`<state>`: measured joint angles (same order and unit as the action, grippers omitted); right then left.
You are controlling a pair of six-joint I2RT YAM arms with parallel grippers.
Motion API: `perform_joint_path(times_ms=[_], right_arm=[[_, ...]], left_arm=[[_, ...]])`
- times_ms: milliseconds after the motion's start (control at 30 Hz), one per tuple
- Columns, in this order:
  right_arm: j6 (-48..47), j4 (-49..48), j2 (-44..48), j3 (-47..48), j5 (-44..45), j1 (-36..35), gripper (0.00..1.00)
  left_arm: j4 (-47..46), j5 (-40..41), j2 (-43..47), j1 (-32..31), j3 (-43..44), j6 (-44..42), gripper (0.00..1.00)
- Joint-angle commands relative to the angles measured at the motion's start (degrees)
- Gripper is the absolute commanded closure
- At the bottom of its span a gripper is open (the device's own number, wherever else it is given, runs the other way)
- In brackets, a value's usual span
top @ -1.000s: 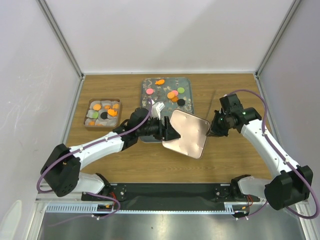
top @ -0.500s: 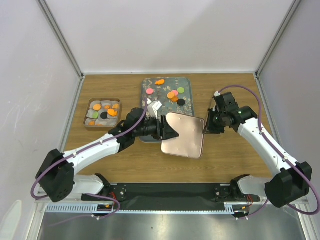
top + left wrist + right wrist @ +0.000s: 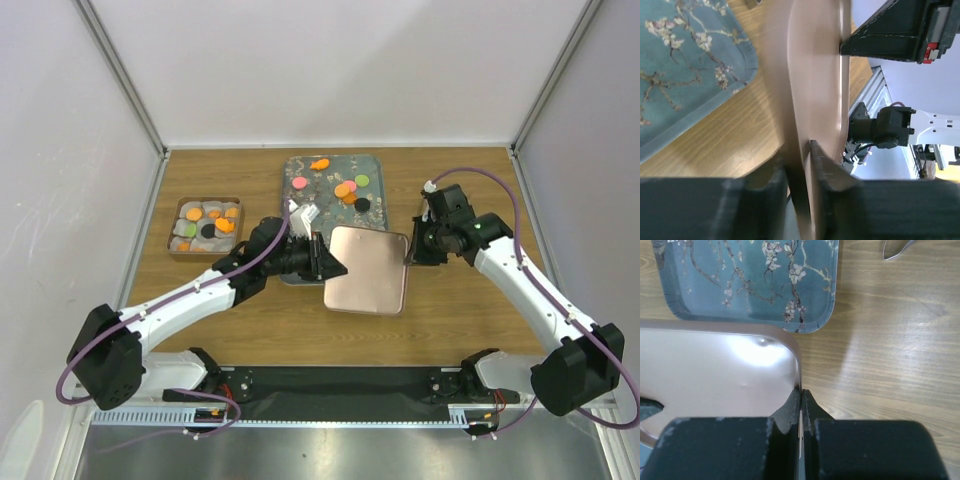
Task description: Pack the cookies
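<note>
With several cookies loose on the floral tray and others already in the small box at the left of the surface, packing is judged partly complete, while the left hand and right hand each clamp shut on opposite edges of the copper-coloured lid between them.

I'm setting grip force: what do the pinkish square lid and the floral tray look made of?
The pinkish lid is probably thin sheet metal with a satin rose-gold finish: it shows a soft glare patch and a thin turned-up rim. The floral tray has a smooth printed surface and a moulded raised rim; it could be metal or melamine, and the look doesn't settle which.
</note>
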<state>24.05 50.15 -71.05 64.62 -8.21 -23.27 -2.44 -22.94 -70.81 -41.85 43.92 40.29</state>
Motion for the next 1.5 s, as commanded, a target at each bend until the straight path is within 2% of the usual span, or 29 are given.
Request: perform_joint_path(times_ms=[0, 33, 67, 100, 133, 167, 200, 267, 400, 467, 567, 700, 767, 900, 1000, 1267, 1467], right_arm=[[-0.9, -3.7, 0.4, 1.4, 2.8, -2.0, 1.00], [-1.2, -3.9, 0.3, 1.5, 3.8, -2.7, 1.00], [-1.7, -3.8, -0.1, 2.3, 5.4, -4.8, 0.93], [-2.0, -3.0, -0.2, 2.8, 11.0, -5.9, 0.86], [-2.3, -2.6, -0.3, 3.3, 14.3, -7.0, 0.77], [-2.7, -2.2, -0.5, 3.9, 17.7, -8.1, 0.64], [-3.1, -1.7, -0.5, 5.2, 22.0, -9.9, 0.58], [-3.9, -1.8, 0.6, 6.5, 23.8, -10.8, 0.48], [-6.4, -6.8, 4.9, 8.2, 26.0, -12.6, 0.40], [-8.2, -10.2, 7.0, 7.2, 26.7, -17.0, 0.34], [-11.7, -17.0, 10.1, 4.7, 31.0, -25.7, 0.34], [-17.9, -26.6, 11.1, 1.9, 41.0, -36.4, 0.33], [-23.9, -30.1, 10.7, -0.2, 45.0, -43.5, 0.33], [-35.4, -40.6, 8.5, -4.7, 54.0, -53.1, 0.34], [-41.4, -45.1, 6.1, -7.2, 57.6, -57.4, 0.36], [-46.5, -49.5, 2.6, -9.1, 59.6, -59.1, 0.35], [-54.1, -58.6, 1.4, -12.0, 60.4, -57.3, 0.36]], left_arm=[[1.5, 1.0, 1.6, 0.3, 1.1, -1.5, 0.83], [1.9, 1.3, 1.6, 0.2, 1.3, -1.7, 0.88], [2.0, 1.7, 1.5, 0.4, 1.6, -1.8, 0.95], [4.0, 2.3, 1.5, 0.4, 2.1, -1.8, 1.00], [4.6, 2.7, 1.4, 0.5, 2.5, -1.7, 1.00], [5.6, 3.5, 1.3, 0.7, 3.0, -1.3, 1.00], [6.8, 4.4, 1.1, 0.9, 4.4, -1.0, 1.00], [9.7, 6.8, 0.9, 1.3, 5.8, 0.4, 1.00], [18.8, 12.0, 0.1, 2.0, 13.6, 3.2, 1.00], [22.4, 12.1, -0.6, 2.9, 15.8, 6.0, 1.00], [26.0, 12.5, -1.6, 4.1, 19.8, 11.4, 1.00], [36.3, 11.0, -4.1, 5.8, 26.6, 17.7, 1.00], [37.9, 9.3, -4.8, 6.8, 28.1, 20.7, 1.00], [38.8, 6.6, -3.9, 8.0, 28.0, 25.4, 1.00], [39.5, 6.9, -2.1, 9.3, 27.9, 26.9, 1.00], [39.4, 3.9, 0.1, 12.3, 27.6, 27.9, 0.99], [39.8, 0.4, 1.0, 12.6, 27.5, 27.3, 0.99]])
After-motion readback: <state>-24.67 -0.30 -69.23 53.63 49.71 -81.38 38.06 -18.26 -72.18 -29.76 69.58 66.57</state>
